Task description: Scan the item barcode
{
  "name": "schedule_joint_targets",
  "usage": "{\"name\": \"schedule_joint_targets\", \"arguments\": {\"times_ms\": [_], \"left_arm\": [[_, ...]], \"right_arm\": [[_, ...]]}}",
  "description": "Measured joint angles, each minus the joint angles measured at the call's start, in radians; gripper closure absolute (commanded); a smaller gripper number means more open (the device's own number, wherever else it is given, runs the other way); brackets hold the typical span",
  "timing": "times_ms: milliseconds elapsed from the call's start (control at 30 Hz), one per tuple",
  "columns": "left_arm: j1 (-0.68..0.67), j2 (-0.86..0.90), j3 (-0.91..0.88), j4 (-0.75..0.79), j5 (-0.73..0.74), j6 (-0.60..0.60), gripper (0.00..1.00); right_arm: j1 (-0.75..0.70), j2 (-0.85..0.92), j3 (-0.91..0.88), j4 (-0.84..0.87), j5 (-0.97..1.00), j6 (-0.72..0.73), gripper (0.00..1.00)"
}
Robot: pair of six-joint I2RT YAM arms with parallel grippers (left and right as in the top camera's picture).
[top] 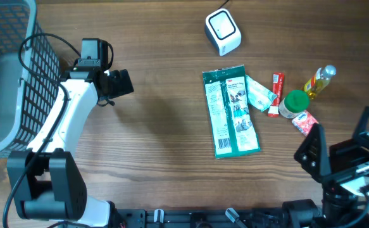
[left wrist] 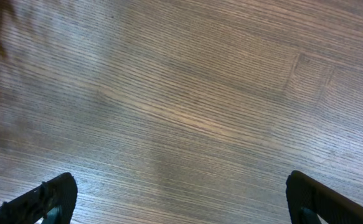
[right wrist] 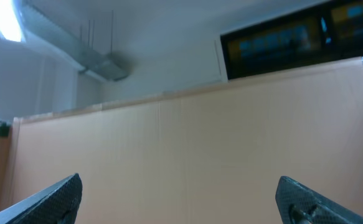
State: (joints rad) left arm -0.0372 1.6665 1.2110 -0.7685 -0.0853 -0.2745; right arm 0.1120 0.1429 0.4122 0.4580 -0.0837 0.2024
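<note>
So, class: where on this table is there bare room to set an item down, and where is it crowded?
Bare wood lies between the left gripper and the green package, and between the basket and the scanner. Crowded: right of the package, around the jar and bottle.

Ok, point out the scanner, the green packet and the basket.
scanner (top: 223,31): overhead view, middle of its white top face.
green packet (top: 231,111): overhead view, centre of its printed front.
basket (top: 7,25): overhead view, on its mesh wall.
</note>
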Motion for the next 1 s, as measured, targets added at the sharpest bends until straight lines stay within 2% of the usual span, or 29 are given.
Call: {"name": "schedule_joint_targets", "arguments": {"times_ms": [267, 633, 767, 933, 1000], "left_arm": [[0.000, 0.000, 0.000, 0.000, 0.000, 0.000, 0.00], [0.000, 0.000, 0.000, 0.001, 0.000, 0.000, 0.00], [0.000, 0.000, 0.000, 0.001, 0.000, 0.000, 0.00], [0.000, 0.000, 0.000, 0.001, 0.000, 0.000, 0.00], [0.000, 0.000, 0.000, 0.001, 0.000, 0.000, 0.00]], "right_arm": [[-0.005, -0.116, -0.170, 0.009, -0.011, -0.007, 0.00], [-0.006, -0.123, -0.392, 0.052, -0.014, -0.007, 0.00], [-0.006, -0.125, -0.405, -0.083, -0.014, -0.007, 0.00], [-0.006, -0.129, -0.406, -0.426, -0.017, -0.006, 0.00], [-0.006, -0.129, -0.406, -0.460, -0.013, -0.007, 0.01]]}}
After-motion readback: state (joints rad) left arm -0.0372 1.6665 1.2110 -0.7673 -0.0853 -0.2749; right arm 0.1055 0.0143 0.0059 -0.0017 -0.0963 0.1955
